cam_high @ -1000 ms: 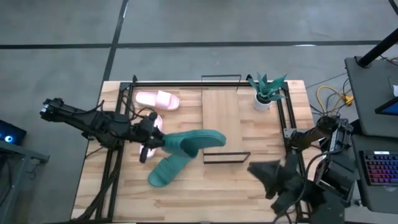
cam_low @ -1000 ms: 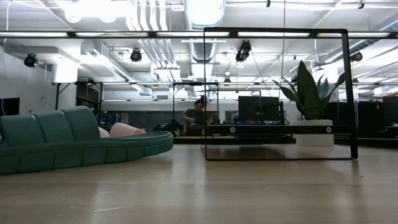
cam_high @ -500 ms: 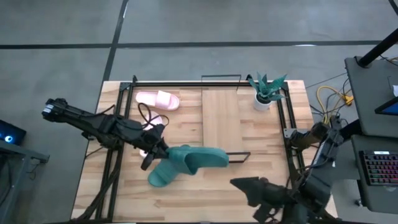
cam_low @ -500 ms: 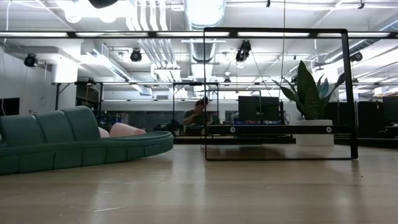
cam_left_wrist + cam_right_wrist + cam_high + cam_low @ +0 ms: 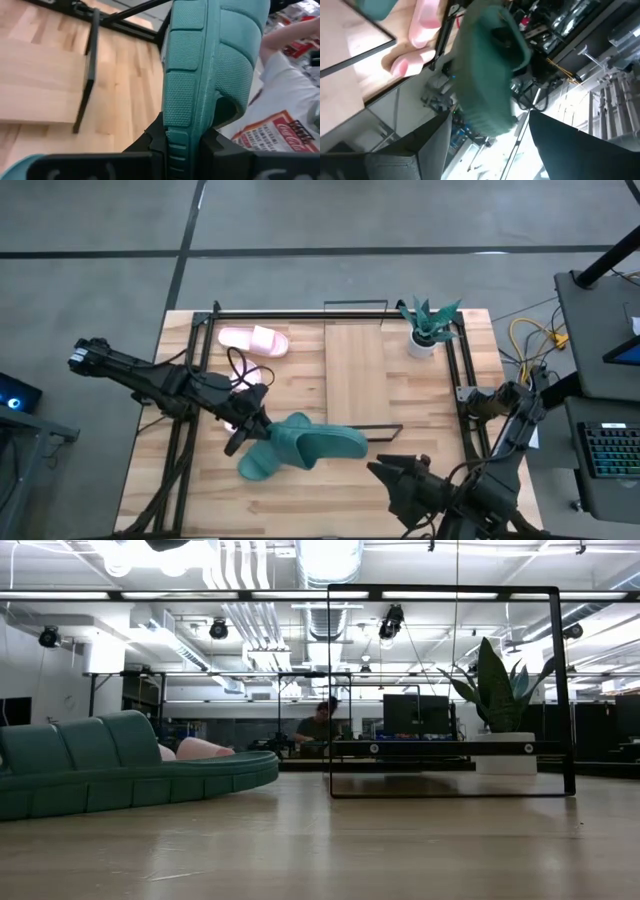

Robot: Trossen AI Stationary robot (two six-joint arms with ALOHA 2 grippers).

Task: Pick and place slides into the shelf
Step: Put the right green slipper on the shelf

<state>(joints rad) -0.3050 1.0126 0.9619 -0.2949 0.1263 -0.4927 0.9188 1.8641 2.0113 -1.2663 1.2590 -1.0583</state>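
High view: left tool point(image 5: 262, 423) clamped on toe of teal slide point(image 5: 315, 442), held over desk point(image 5: 400, 405) centre, heel toward 3 o'clock, at front edge of shelf point(image 5: 357, 375). 2nd teal slide point(image 5: 258, 462) beneath, toward 7 o'clock. 1 pink slide point(image 5: 253, 340) at 10 o'clock. Right tool point(image 5: 385, 472) at 5 o'clock, fingers apart, holding nothing. Potted plant point(image 5: 428, 326) at 1 o'clock.

Low view: teal slide sole at 9 o'clock; shelf wire frame central.

Left wrist view: fingers point(image 5: 150, 142) pinch teal sole.
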